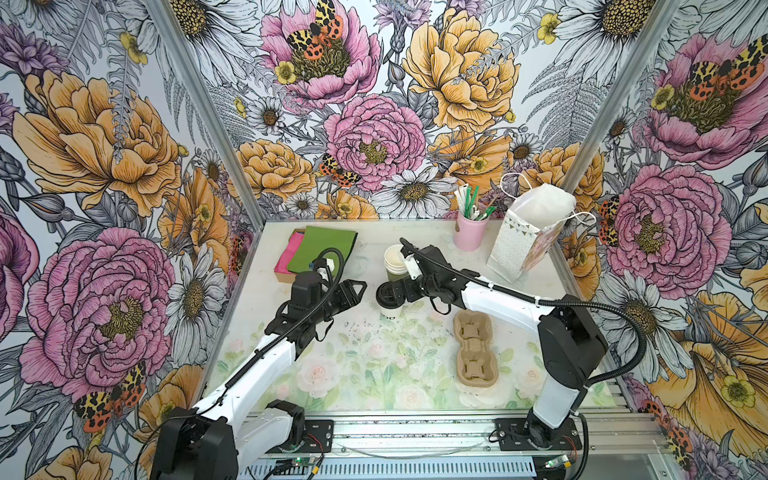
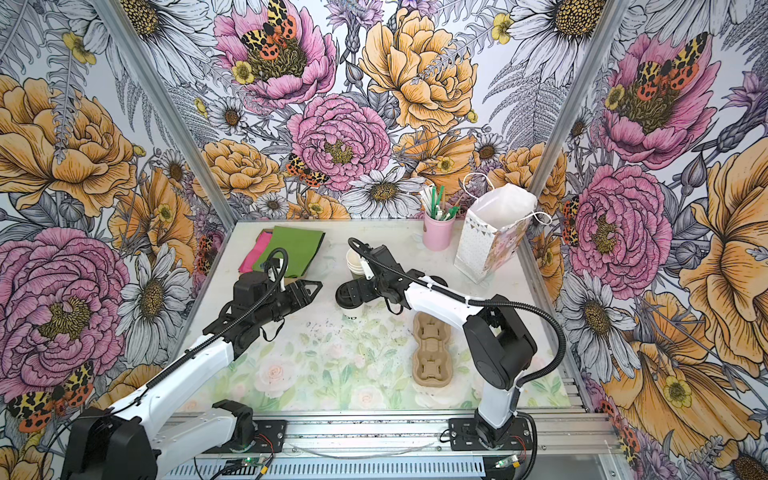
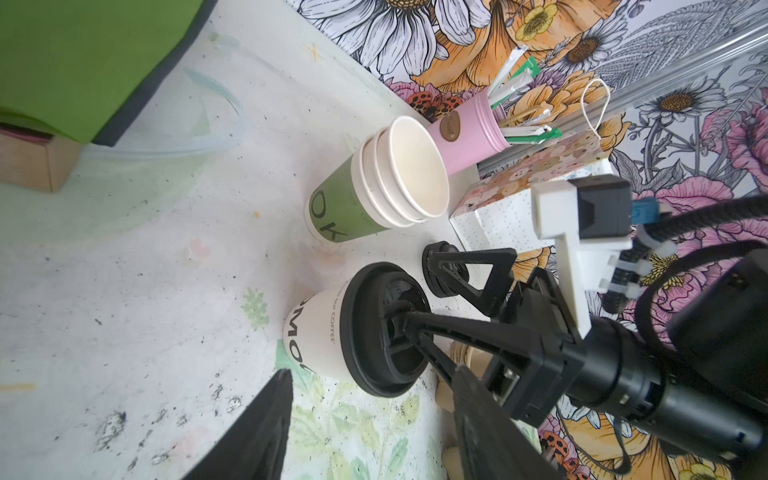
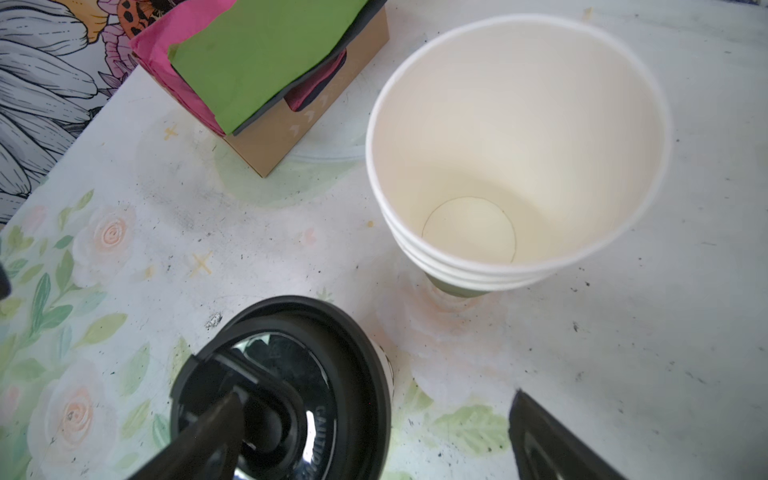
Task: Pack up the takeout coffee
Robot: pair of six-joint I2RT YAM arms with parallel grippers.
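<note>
Takeout coffee (image 1: 392, 314): we are seeing it standing upright near the middle of the table (image 1: 365, 374), between the two grippers. Its black lid (image 4: 299, 365) is sitting on the cup, and dark lettering is showing on the white side.
Cup carrier (image 1: 471, 345): we are finding this brown pulp tray lying flat towards the front, to the right of the coffee and apart from it.
Left gripper (image 1: 360, 292): its jaws are standing apart and are holding nothing. It is hovering just left of the coffee, its fingers pointing at the cup without touching it.
Right gripper (image 1: 390, 289): its jaws are spread wide and are not clamping anything. In the left wrist view, one finger (image 3: 432, 328) is reaching across the lid's top and the other (image 3: 478, 274) is hanging past the cup's far side. We cannot tell whether the first is pressing on the lid.
Stack of cups (image 1: 394, 262): these lidless white and green cups are standing upright just behind the coffee.
Brown box (image 4: 270, 141): it is sitting at the back left, carrying green and pink sheets.
Pink tumbler (image 1: 469, 235): it is standing at the back, holding green and white sticks.
Gift bag (image 1: 519, 245): it is standing open in the back right corner, just beside the tumbler.
</note>
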